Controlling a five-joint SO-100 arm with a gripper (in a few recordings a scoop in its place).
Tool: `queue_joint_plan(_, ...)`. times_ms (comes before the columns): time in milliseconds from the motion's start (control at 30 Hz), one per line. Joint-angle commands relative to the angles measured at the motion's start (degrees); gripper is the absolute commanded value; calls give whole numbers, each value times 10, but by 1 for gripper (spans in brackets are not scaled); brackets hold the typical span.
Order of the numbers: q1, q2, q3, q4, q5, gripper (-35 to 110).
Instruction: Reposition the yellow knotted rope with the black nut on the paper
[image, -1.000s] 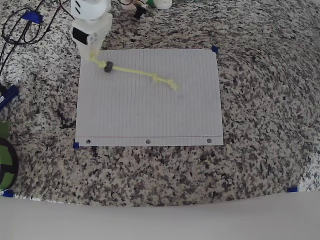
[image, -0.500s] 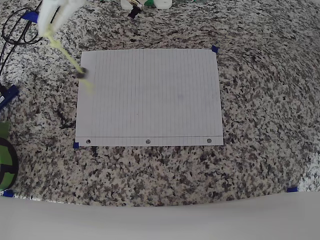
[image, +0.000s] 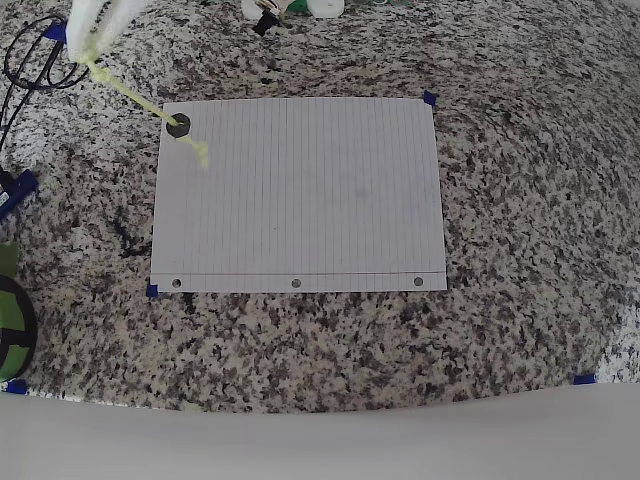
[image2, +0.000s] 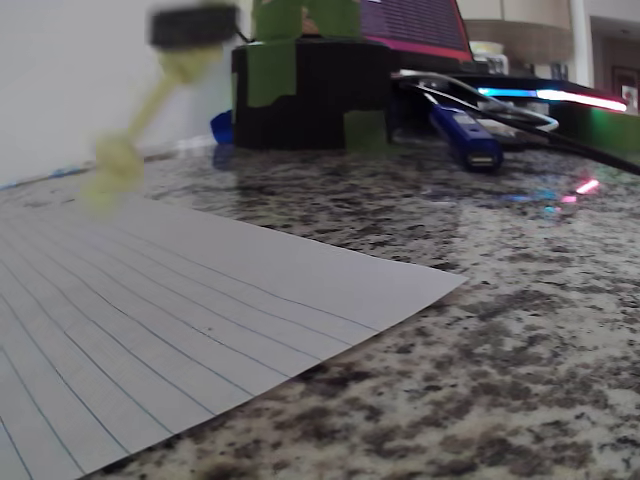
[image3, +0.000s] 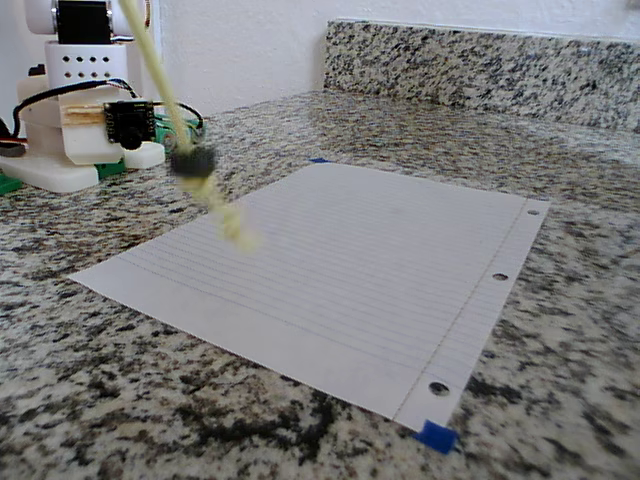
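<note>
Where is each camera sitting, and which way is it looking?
Overhead view: above the counter, looking straight down at the paper; the gripper shows top left.
Wrist view: low by the counter, looking across the paper's corner.
Fixed view: beside the counter, facing the arm's base.
All three share the hanging yellow rope and black nut.

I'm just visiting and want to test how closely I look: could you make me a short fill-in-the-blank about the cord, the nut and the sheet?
1. The yellow knotted rope hangs in the air with its lower knot over the ____.
2. The black nut is threaded on the ____.
3. The paper has ____ punched holes along one long edge.
4. The paper lies on a speckled ____ countertop.

Missing words: paper; rope; three; granite
</note>
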Motion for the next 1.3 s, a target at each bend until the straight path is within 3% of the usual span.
queue_joint_plan(0, 4, -4, 9, -18, 6, 0)
queue_joint_plan(400, -8, -5, 56, -40, 12, 0)
queue_joint_plan(1000, -392, 213, 260, 0, 23, 0)
queue_joint_plan(1133, -335, 228, 258, -6, 22, 0)
queue_joint_plan(1267, -188, 223, 259, -34, 24, 0)
